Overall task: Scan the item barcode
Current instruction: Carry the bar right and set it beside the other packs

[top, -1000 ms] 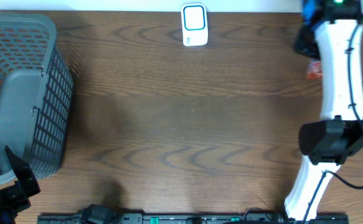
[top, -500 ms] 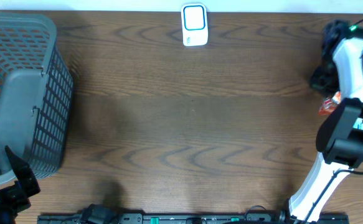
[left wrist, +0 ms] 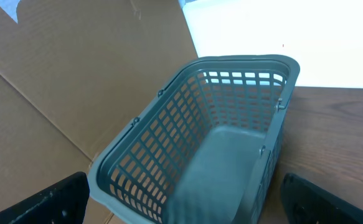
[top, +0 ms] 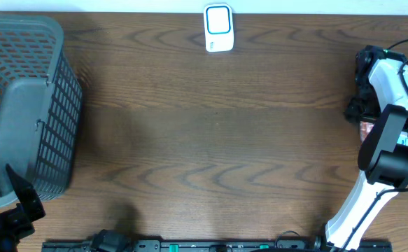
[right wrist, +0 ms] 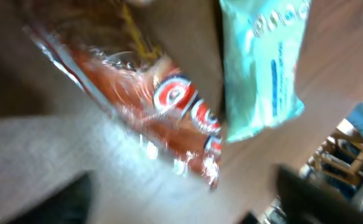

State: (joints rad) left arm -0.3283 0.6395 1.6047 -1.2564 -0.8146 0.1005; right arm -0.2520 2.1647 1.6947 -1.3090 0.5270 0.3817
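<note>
An orange-red shiny packet (right wrist: 162, 106) lies on the wooden table, just ahead of my right gripper (right wrist: 190, 205), and a pale teal packet (right wrist: 265, 68) lies beside it. The right gripper's jaws stand open with nothing between them. In the overhead view the right gripper (top: 355, 108) is at the right edge, and a bit of the orange packet (top: 365, 128) shows beside the arm. The white scanner (top: 218, 28) with a blue-rimmed window stands at the back centre. My left gripper (top: 11, 210) is open at the front left, beside the basket.
A grey mesh basket (top: 22, 105) fills the left side of the table and shows nothing inside in the left wrist view (left wrist: 231, 124). Brown cardboard (left wrist: 75, 81) stands behind it. A black rail (top: 210, 246) runs along the front edge.
The right arm swung from the back right corner toward the front, and the orange packet moved with it. Its jaws, shut before, now stand open. The left arm has not moved.
</note>
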